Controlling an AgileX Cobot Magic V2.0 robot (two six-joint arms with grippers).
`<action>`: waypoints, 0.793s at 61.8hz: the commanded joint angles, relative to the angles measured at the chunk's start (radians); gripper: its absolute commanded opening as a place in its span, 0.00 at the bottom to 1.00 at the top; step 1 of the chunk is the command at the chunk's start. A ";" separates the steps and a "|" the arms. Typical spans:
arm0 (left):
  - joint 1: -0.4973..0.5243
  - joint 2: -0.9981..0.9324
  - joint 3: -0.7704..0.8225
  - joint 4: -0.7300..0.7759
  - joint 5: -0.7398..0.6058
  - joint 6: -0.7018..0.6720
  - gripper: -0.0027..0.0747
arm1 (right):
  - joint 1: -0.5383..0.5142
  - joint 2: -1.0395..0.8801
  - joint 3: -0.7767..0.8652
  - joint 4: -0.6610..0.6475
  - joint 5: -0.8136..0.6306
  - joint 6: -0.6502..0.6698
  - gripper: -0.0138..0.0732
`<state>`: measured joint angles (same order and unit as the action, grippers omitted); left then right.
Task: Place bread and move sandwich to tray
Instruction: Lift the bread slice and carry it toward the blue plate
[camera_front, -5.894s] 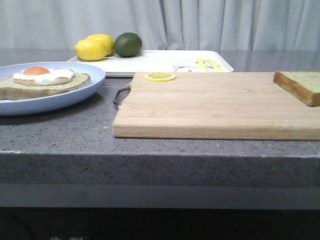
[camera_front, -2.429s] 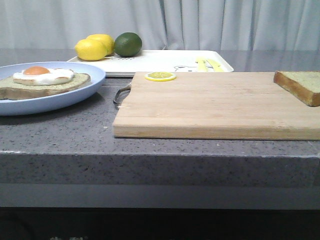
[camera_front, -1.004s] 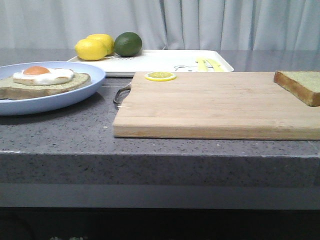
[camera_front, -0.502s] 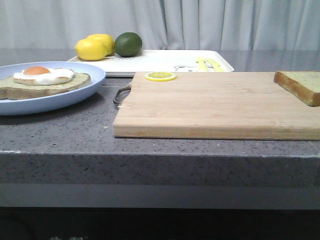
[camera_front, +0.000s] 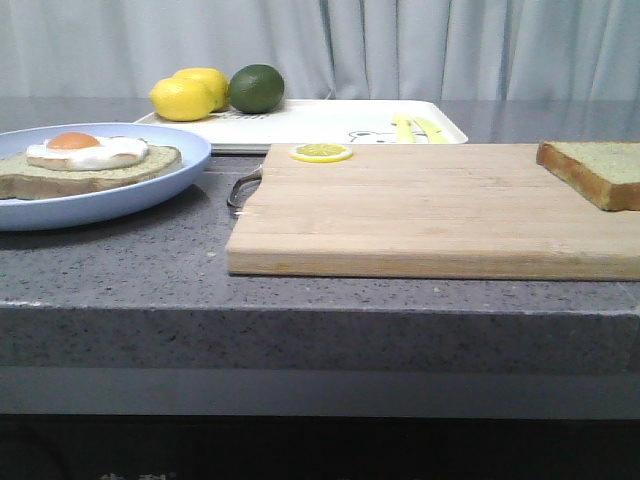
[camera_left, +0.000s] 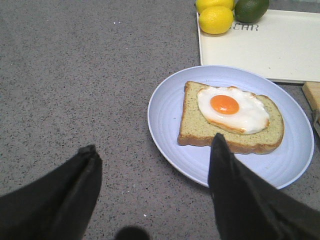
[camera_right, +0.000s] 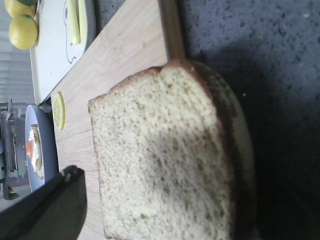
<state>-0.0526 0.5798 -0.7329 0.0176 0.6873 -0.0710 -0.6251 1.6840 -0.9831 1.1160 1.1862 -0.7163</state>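
Left claw (camera_left: 152, 165) spread above counter (camera_left: 75, 75), beside sandwich (camera_left: 230, 117) on blue plate (camera_left: 165, 115); right claw spread wide.
Bread (camera_front: 595, 172) on cutting board's (camera_front: 420, 210) right end had shifted slightly leftward; tray (camera_front: 320, 122) lay behind.

The left gripper (camera_left: 155, 165) had two matte black, blunt, tapering fingers (camera_left: 235, 190); the right gripper showed one dark, flat-edged finger (camera_right: 50, 210).
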 joint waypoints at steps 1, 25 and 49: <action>0.000 0.008 -0.037 0.001 -0.067 0.000 0.63 | -0.003 -0.030 -0.025 0.035 0.139 -0.019 0.82; 0.000 0.008 -0.037 0.001 -0.070 0.000 0.63 | -0.003 -0.040 -0.025 0.063 0.153 -0.019 0.39; 0.000 0.008 -0.037 0.001 -0.073 0.000 0.63 | 0.016 -0.178 -0.025 0.170 0.154 -0.016 0.12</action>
<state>-0.0526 0.5798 -0.7329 0.0176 0.6873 -0.0710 -0.6188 1.5850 -0.9831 1.1817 1.1817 -0.7208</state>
